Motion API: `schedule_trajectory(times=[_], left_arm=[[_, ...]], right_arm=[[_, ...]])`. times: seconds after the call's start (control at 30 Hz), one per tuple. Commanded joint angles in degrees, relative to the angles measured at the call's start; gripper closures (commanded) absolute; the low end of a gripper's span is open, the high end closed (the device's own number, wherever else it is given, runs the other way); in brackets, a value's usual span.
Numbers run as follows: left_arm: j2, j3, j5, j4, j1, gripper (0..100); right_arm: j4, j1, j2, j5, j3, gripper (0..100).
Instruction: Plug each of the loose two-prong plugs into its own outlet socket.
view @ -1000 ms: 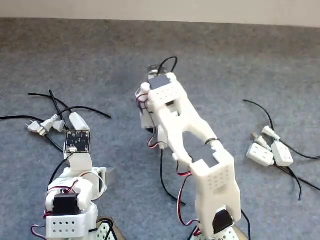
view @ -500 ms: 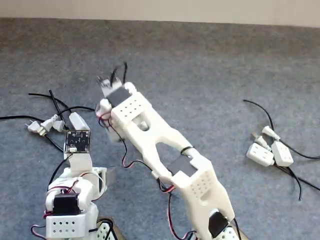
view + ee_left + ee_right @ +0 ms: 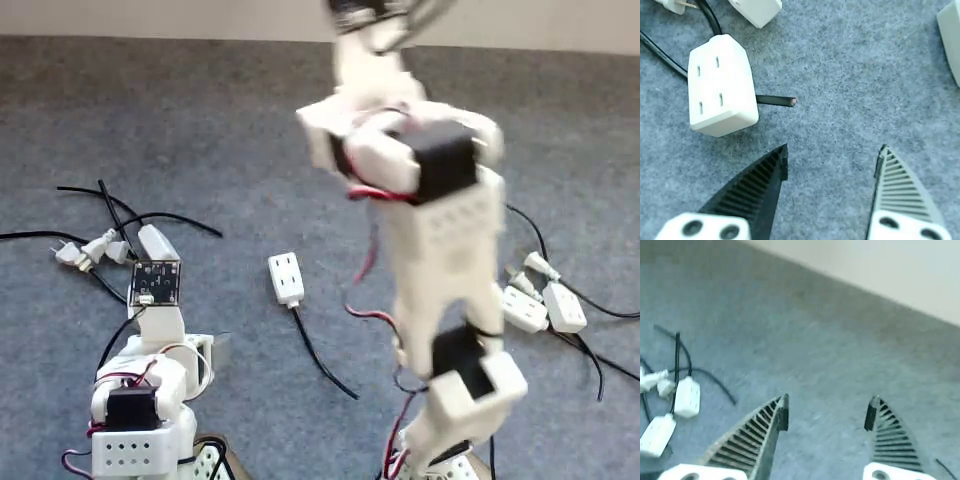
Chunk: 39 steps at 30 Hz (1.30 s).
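Item: outlet socket (image 3: 287, 278), white, black cord (image 3: 322, 352).
- Loc.: lying flat mid-desk (image 3: 200, 100), between the arms. Long axis is pointing away from the arm bases, cord trailing back toward them.
- Handling: prob. light, rigid, slick plastic; gripping across the narrow sides seems best.

Left end effector (image 3: 834, 148) is hovering wide open beside a second socket (image 3: 720, 85). Right end effector (image 3: 829, 398) is gaping wide, well above the desk.

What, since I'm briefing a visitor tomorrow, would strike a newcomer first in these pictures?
The right arm rears high over the middle of the table, its right gripper open. Beside it a lone white outlet block lies flat, its black cord trailing nearward. At the left, the open left gripper hangs near a second outlet block.
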Motion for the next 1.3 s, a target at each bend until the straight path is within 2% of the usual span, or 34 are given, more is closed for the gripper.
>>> schedule_trajectory(times=[0.0,0.17,0.47,0.57,0.73,0.83,1.07,1.27], left_arm=[[0.48,1.10,0.18,-0.88,-0.31,72],[0.48,1.10,0.18,-0.88,-0.04,72],[0.48,1.10,0.18,-0.88,8.48,71],[0.40,0.48,0.09,-1.32,8.04,71],[0.40,-9.63,0.26,-3.52,-5.05,71],[0.40,-14.20,0.09,-7.91,-12.97,71],[0.40,-18.68,0.35,-10.55,-31.52,71],[0.40,-22.73,0.35,-15.12,-37.93,71]], right_arm=[[2.24,2.77,-9.98,0.44,-2.42,75.4],[2.24,2.68,-21.49,0.44,2.07,75.4],[1.98,2.77,-39.52,0.70,30.02,75.4],[1.98,2.86,-43.03,0.70,36.70,75.4],[1.98,2.86,-48.22,0.70,44.97,75.4],[1.89,2.86,-50.95,0.70,49.19,75.4],[1.89,2.86,-56.40,0.70,56.31,75.4],[1.45,2.86,-59.91,0.70,62.02,75.4]])
